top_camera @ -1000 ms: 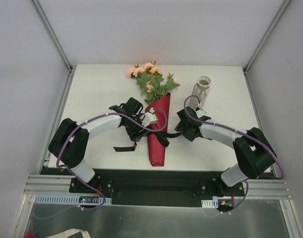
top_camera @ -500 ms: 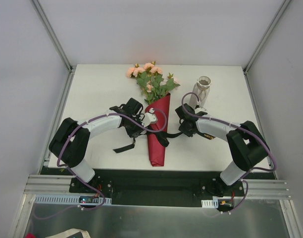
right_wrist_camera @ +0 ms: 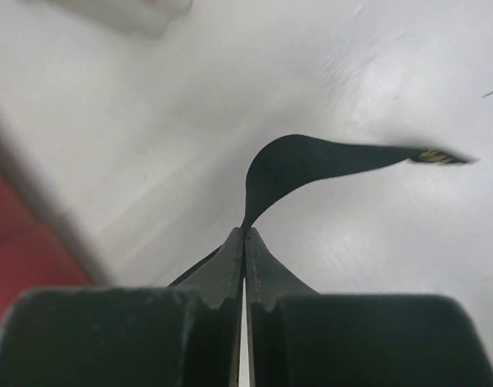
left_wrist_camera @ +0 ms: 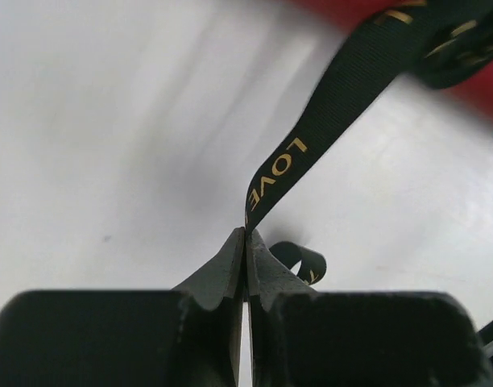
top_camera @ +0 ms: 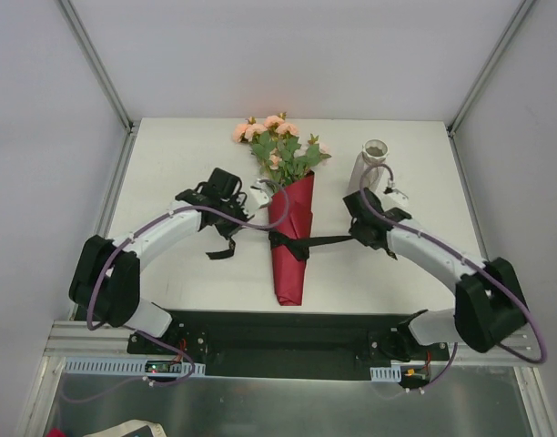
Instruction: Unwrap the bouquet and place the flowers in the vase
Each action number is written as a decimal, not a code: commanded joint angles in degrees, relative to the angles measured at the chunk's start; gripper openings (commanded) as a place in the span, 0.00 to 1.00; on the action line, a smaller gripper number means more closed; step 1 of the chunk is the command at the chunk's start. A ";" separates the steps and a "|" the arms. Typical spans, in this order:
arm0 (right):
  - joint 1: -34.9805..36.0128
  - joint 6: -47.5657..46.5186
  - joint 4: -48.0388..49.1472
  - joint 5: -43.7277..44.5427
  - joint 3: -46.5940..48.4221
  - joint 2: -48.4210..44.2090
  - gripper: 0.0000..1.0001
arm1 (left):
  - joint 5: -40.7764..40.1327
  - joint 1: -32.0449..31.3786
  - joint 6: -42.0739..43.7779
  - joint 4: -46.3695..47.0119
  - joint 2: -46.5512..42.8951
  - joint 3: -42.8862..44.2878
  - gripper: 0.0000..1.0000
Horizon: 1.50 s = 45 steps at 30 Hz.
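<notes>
The bouquet (top_camera: 292,241) lies in the middle of the table, a dark red paper cone with its pink-peach flowers (top_camera: 277,141) pointing away from the arms. A black ribbon (top_camera: 322,242) is tied round the cone. My left gripper (top_camera: 227,226) is shut on the ribbon's left tail (left_wrist_camera: 327,105), which carries gold "LOVE" lettering. The pinch shows at my left gripper's tips (left_wrist_camera: 245,230). My right gripper (top_camera: 360,235) is shut on the right tail (right_wrist_camera: 311,161), which runs straight to the knot. That grip shows at my right gripper's tips (right_wrist_camera: 245,230). The vase (top_camera: 373,164) stands upright at the back right.
The vase stands just behind my right wrist. A loose curl of ribbon (top_camera: 219,249) lies on the white table (top_camera: 169,164) left of the cone. Grey walls and metal rails (top_camera: 110,214) border the table on both sides.
Both grippers have shut on the ribbon tails. The left arm drew back to the left and the right arm to the right, pulling the right tail straight.
</notes>
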 commanded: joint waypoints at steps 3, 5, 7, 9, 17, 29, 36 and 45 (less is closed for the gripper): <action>-10.75 -6.05 -4.75 7.45 -4.11 -16.09 0.01 | -3.76 12.55 -1.30 -3.83 -6.88 -0.30 0.00; -14.02 -7.38 -4.75 6.41 -4.99 -19.59 0.01 | -4.47 14.76 -1.04 -3.83 -8.82 -1.53 0.00; -18.06 -9.13 -4.93 5.87 -5.61 -21.19 0.01 | -6.13 17.48 -1.21 -3.83 -11.11 -2.32 0.00; -20.43 -10.28 -5.54 6.48 -5.70 -23.04 0.01 | -7.63 19.42 -1.83 -3.83 -12.61 -3.11 0.00; -25.97 -13.00 -11.07 12.81 -5.09 -26.82 0.01 | -19.85 29.71 -3.77 -1.11 -13.40 -6.10 0.00; -5.06 -31.61 -10.91 12.21 1.33 -30.69 0.97 | -17.58 31.47 -3.67 -1.46 -20.95 -12.08 0.99; 30.23 -47.46 -8.00 7.97 2.73 -28.59 0.96 | -12.03 31.82 -2.88 -4.36 -25.01 -14.28 0.99; 51.26 -56.41 -3.00 10.88 10.73 -4.35 0.96 | -6.76 33.75 -6.84 -5.77 -19.47 -14.63 0.99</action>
